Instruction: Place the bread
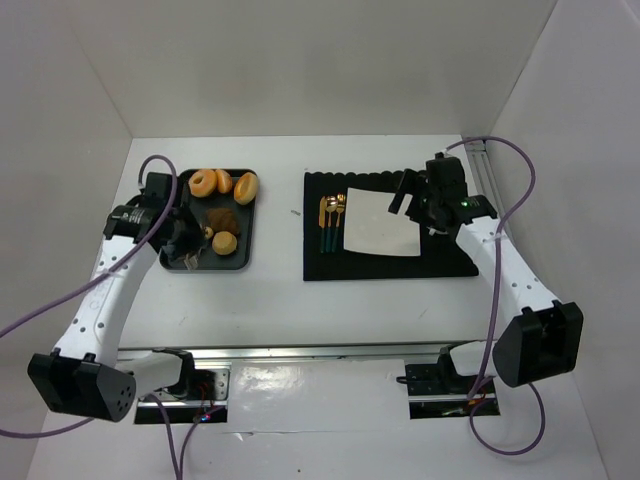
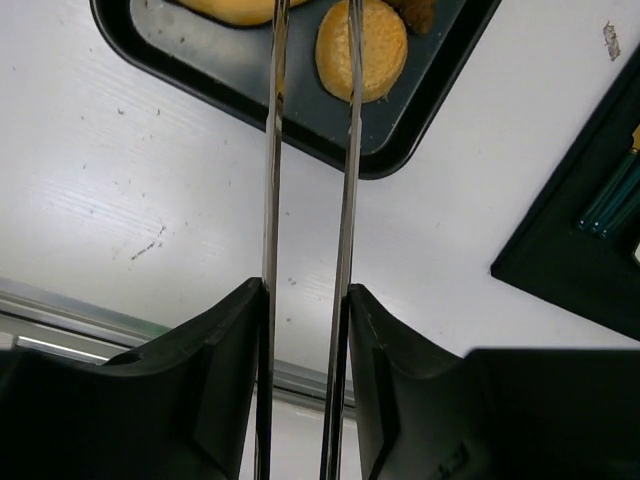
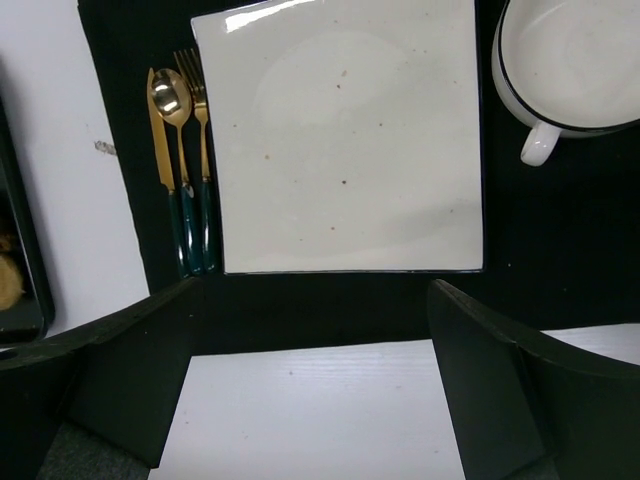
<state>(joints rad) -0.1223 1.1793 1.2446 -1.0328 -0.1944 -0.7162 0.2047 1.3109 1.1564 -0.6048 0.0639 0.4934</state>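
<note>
White table (image 1: pixel 300 310) is carrying the tray (image 2: pixel 425 70); bread (image 1: pixel 245 187) is lying in its far-right corner, beyond the nearer left gripper (image 2: pixel 305 300), which is clamping tongs (image 2: pixel 272 150); right gripper (image 3: pixel 312 300) is gaping.

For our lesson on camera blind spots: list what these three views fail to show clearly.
1. Left wrist: the tongs run off the top edge, tips unseen.
2. Left wrist: golden pastry cut by the top edge; kind unclear.
3. Right wrist: mug cut off at the corner; top external: the right gripper covers it.
</note>
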